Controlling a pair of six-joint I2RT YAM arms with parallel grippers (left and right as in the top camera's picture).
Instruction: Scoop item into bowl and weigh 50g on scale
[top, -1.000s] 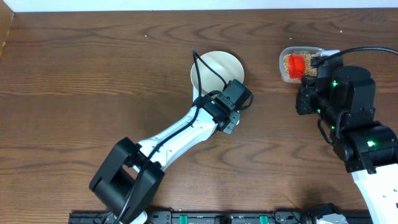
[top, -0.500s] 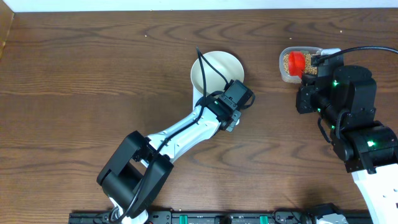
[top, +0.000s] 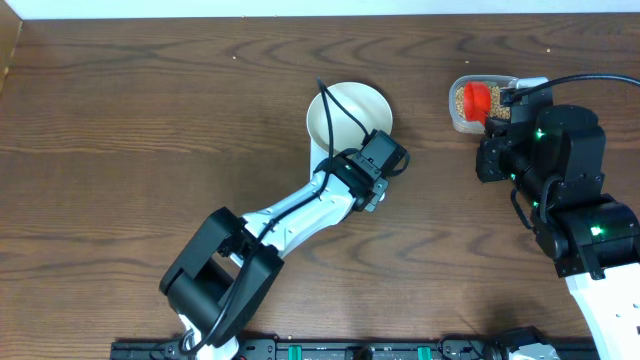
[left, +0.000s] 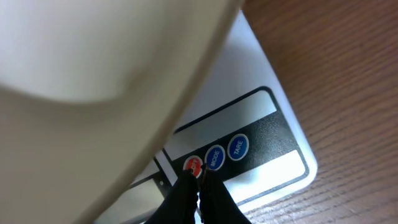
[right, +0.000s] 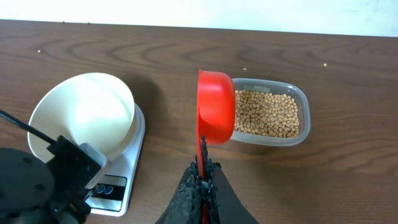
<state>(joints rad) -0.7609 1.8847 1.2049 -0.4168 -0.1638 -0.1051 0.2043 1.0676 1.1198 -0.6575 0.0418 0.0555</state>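
The cream bowl (top: 348, 118) sits on the white scale (left: 273, 143), and its rim fills the upper left of the left wrist view. My left gripper (left: 199, 177) is shut, its tips pressed together at the scale's red button (left: 193, 165), beside two blue buttons (left: 214, 157). My right gripper (right: 202, 180) is shut on the thin handle of a red scoop (right: 216, 107). The scoop is turned on its edge at the left end of a clear tub (right: 301, 99) of tan beans (right: 266, 113). Its inside is hidden. The bowl (right: 84, 118) looks empty.
The left arm (top: 290, 215) lies diagonally from the front edge up to the scale. The right arm (top: 570, 190) fills the right side. A black cable (top: 335, 120) arcs over the bowl. Bare dark wood lies to the left and between bowl and tub.
The left arm's elbow has swung slightly right while its gripper stays at the scale's front. The red scoop is still at the same end of the tub.
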